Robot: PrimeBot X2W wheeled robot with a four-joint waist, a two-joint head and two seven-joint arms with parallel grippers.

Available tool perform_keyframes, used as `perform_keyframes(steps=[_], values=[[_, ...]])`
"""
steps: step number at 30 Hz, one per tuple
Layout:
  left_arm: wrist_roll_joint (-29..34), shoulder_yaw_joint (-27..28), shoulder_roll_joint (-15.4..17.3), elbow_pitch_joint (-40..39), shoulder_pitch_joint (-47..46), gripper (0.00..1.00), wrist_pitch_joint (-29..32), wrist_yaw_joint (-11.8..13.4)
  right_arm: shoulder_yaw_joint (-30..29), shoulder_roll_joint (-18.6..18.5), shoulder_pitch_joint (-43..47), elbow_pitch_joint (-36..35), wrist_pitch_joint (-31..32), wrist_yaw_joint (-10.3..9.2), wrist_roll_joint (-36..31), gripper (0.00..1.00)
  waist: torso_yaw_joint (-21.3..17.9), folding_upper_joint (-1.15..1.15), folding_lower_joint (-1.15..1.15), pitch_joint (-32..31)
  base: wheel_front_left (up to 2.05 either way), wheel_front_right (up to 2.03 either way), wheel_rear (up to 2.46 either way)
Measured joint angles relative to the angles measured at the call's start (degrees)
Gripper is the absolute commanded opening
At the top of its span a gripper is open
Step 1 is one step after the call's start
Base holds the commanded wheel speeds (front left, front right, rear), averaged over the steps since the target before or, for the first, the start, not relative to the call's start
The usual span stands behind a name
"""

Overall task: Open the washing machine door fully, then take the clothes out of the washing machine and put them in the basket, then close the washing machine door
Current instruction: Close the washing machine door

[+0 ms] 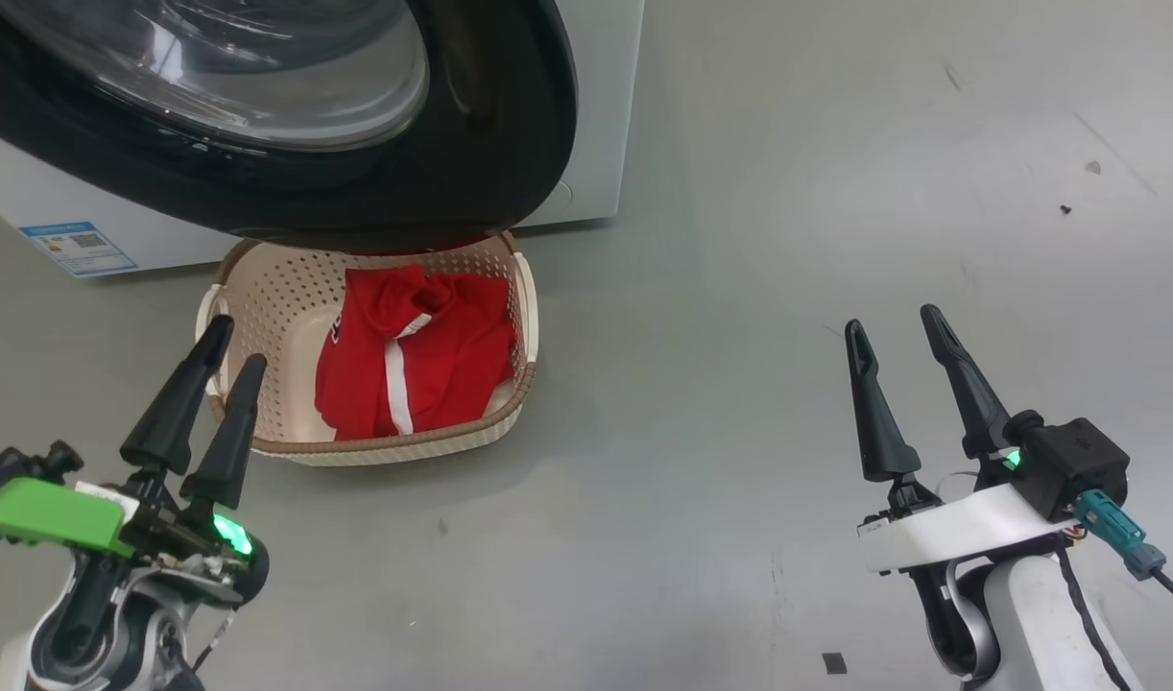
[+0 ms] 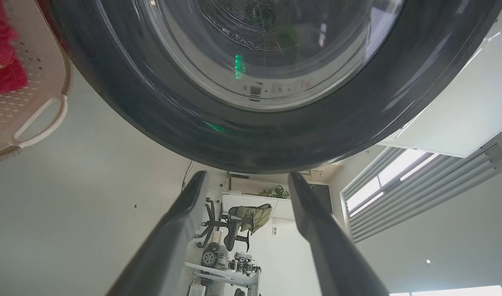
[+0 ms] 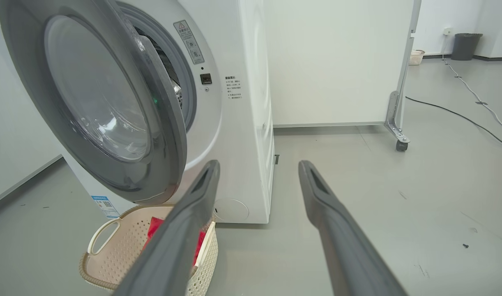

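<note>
The washing machine door [image 1: 510, 144], a black ring around bulging glass, stands open over the basket [image 1: 510, 403]. The red clothes [image 1: 423, 355] lie inside the cream basket, on the floor in front of the washing machine [image 1: 596, 96]. My left gripper [image 1: 233, 347] is open and empty at the basket's left rim. In its wrist view the left gripper [image 2: 246, 174] points at the door's black ring [image 2: 152, 123], with the basket [image 2: 37, 82] and clothes [image 2: 4, 70] at the left. My right gripper [image 1: 894, 321] is open and empty over bare floor to the right. The right wrist view shows the door [image 3: 160, 123], the washing machine [image 3: 242, 144], the basket [image 3: 111, 255] and the clothes [image 3: 154, 228].
A blue label [image 1: 78, 248] sits low on the washer front. A white wheeled panel [image 3: 337, 61] stands behind the washer, a cable [image 3: 460, 115] runs over the floor and a dark bin [image 3: 466, 45] is far back. Grey floor [image 1: 836, 192] spreads to the right.
</note>
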Motion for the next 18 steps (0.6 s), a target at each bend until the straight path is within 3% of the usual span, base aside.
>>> perform_keyframes(steps=[18], values=[[10.81, 0.54, -0.59, -7.89, 8.67, 1.0, -8.09, 0.0, -1.05, 0.01, 3.96, 1.78, 0.0, 0.43, -1.47, 1.0, 3.02, 0.0, 0.0, -5.58, 0.0, 0.0, 0.0]])
